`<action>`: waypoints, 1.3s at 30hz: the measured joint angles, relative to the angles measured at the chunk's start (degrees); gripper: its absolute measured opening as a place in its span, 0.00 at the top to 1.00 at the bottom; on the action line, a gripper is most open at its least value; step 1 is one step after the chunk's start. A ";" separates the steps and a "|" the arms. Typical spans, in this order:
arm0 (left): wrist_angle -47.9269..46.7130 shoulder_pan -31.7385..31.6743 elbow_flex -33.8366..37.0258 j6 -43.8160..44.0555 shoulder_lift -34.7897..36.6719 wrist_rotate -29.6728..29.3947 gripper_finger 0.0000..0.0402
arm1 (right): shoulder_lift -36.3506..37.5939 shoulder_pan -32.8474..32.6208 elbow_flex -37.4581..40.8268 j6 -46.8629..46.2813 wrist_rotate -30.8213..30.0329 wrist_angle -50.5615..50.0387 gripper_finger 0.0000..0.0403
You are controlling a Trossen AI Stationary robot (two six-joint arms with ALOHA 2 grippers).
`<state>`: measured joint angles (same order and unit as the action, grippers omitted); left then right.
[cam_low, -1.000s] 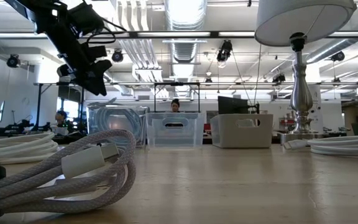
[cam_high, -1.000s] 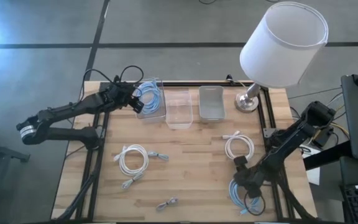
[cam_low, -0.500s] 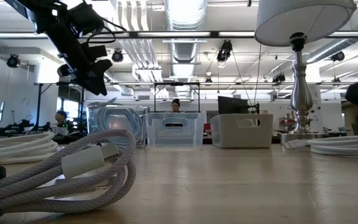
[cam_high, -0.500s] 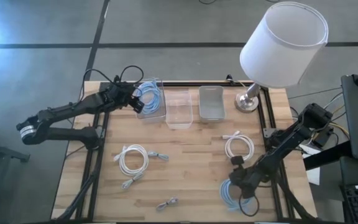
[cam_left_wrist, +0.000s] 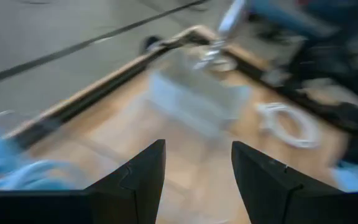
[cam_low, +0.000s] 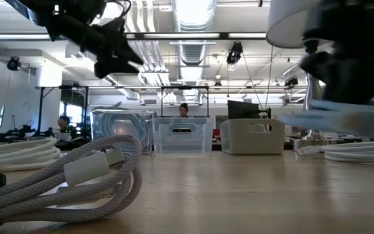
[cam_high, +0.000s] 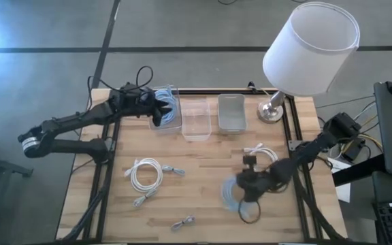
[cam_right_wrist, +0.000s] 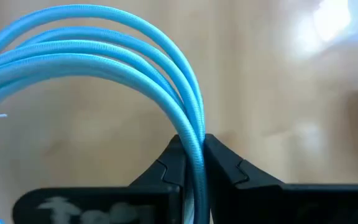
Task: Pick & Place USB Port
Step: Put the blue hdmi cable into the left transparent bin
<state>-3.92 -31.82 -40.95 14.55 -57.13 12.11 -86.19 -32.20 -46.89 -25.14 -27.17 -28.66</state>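
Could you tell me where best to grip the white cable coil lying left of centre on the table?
Probably the white cable coil's bundled loop, from straight above: it lies flat on the table with open wood around it, so a hand's fingers can straddle the strands; its loose plug ends look too small.

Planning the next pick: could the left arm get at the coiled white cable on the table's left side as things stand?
Probably yes: the left gripper is open and empty over the clear bin, and bare wood surrounds the coiled white cable.

Coiled light-blue cable (cam_right_wrist: 98, 68) pinched in right hand (cam_right_wrist: 193, 163), above table
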 joint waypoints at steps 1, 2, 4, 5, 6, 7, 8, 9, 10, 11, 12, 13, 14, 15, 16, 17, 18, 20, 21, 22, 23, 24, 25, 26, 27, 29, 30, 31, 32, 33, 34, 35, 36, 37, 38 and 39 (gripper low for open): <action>0.69 0.38 0.00 0.44 -0.06 1.49 0.53 | 0.08 1.16 -0.89 2.03 -2.27 -0.60 0.93; 1.03 0.76 0.00 0.97 -0.16 2.41 0.53 | 0.10 2.22 -1.74 4.19 -4.31 -1.16 0.93; 0.96 1.94 0.01 1.71 -0.55 2.52 0.53 | 0.11 4.35 -3.18 8.95 -6.99 -1.20 0.93; 0.98 2.62 0.07 2.10 -0.91 2.52 0.53 | 0.11 5.39 -3.92 11.50 -8.01 -1.18 0.93; 0.98 3.48 0.19 2.48 -1.35 2.50 0.53 | 0.11 6.47 -4.66 14.05 -9.00 -1.15 0.93; 1.02 4.42 0.35 3.00 -1.92 2.54 0.53 | 0.11 7.57 -5.38 16.25 -10.10 -0.99 0.93; 1.48 5.47 0.63 3.49 -2.59 2.59 0.53 | 0.13 8.67 -6.04 18.17 -11.51 -0.72 0.93; 2.34 6.58 1.06 4.04 -3.34 2.61 0.53 | 0.15 9.74 -6.60 19.62 -12.98 -0.38 0.93; 3.41 7.78 1.53 4.78 -4.15 2.84 0.53 | 0.17 10.77 -7.08 20.98 -14.59 0.16 0.93; 5.04 9.00 2.07 5.29 -4.92 3.35 0.53 | 0.20 11.77 -7.51 22.20 -16.22 0.92 0.93; 7.03 10.26 2.57 6.09 -5.77 3.86 0.53 | 0.20 12.73 -8.03 23.40 -17.37 1.60 0.93; 9.12 11.46 3.08 6.69 -6.68 4.15 0.53 | 0.20 13.67 -8.59 24.69 -18.19 2.44 0.93; 11.22 12.55 3.61 7.46 -7.54 4.75 0.53 | 0.20 14.58 -9.12 26.19 -18.42 3.25 0.93; 12.92 13.55 4.02 8.01 -8.48 5.00 0.53 | 0.22 15.47 -9.47 27.61 -18.43 4.53 0.93; 14.70 14.51 4.27 8.49 -9.46 5.06 0.53 | 0.22 16.27 -9.75 28.98 -18.41 6.15 0.93; 16.60 15.35 4.40 9.03 -10.49 5.03 0.53 | 0.22 16.94 -9.88 30.25 -18.41 8.28 0.93; 18.15 16.07 4.42 9.57 -11.52 5.04 0.53 | 0.22 17.59 -9.94 31.75 -18.41 10.59 0.93; 21.22 17.30 4.43 10.65 -13.70 5.04 0.53 | 0.22 18.64 -9.91 35.02 -18.00 15.89 0.93; 22.78 17.76 4.43 11.15 -14.80 5.04 0.53 | 0.22 19.00 -9.76 36.89 -17.56 18.49 0.93; 24.18 18.08 4.44 11.69 -15.89 5.05 0.53 | 0.22 19.30 -9.63 38.55 -17.14 20.29 0.93; 25.48 18.32 4.44 12.20 -16.85 5.33 0.53 | 0.22 19.59 -9.44 40.16 -16.60 21.78 0.93; 26.85 18.45 4.46 12.52 -17.74 5.93 0.53 | 0.22 19.84 -9.37 41.43 -16.16 22.55 0.93; 28.30 18.56 4.46 12.58 -18.53 6.86 0.53 | 0.22 19.99 -9.30 42.16 -16.01 22.94 0.93; 29.72 18.54 4.43 12.61 -19.21 7.91 0.53 | 0.22 20.21 -9.22 42.57 -15.98 23.10 0.93; 30.92 18.56 4.39 12.61 -19.83 9.01 0.53 | 0.22 20.31 -9.16 42.65 -16.02 23.09 0.93; 33.37 18.59 4.24 12.62 -20.87 10.51 0.53 | 0.22 20.56 -9.01 42.74 -16.01 23.10 0.93; 34.51 18.59 4.22 12.63 -21.23 11.07 0.53 | 0.22 20.56 -8.91 42.72 -16.02 23.11 0.93; 35.30 18.59 4.22 12.68 -21.45 11.44 0.53 | 0.23 20.60 -8.77 42.74 -16.01 23.17 0.93; 35.98 18.59 4.22 12.73 -21.60 11.60 0.53 | 0.25 20.59 -8.62 42.74 -16.01 23.20 0.93; 36.58 18.59 4.21 12.75 -21.70 11.85 0.53 | 0.26 20.58 -8.38 42.73 -15.98 23.25 0.93; 36.75 18.59 4.19 12.78 -21.72 12.08 0.53 | 0.26 20.60 -8.11 42.79 -15.94 23.18 0.93; 36.71 18.59 4.17 12.76 -21.72 12.21 0.53 | 0.26 20.64 -7.91 42.88 -15.90 23.01 0.93; 36.65 18.59 4.17 12.76 -21.72 12.34 0.53 | 0.26 20.67 -7.76 42.99 -15.90 22.90 0.93; 36.51 18.59 4.17 12.78 -21.72 12.35 0.53 | 0.26 20.67 -7.58 43.14 -15.89 23.07 0.93; 36.50 18.59 4.17 13.00 -21.72 12.35 0.53 | 0.27 20.67 -7.39 43.17 -15.91 23.10 0.93; 36.54 18.59 4.17 13.07 -21.72 12.36 0.53 | 0.28 20.67 -7.18 43.16 -15.90 23.08 0.93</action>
<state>32.62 -13.23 -36.77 27.61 -78.85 24.47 -85.91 -11.53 -54.08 18.02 -43.07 -5.58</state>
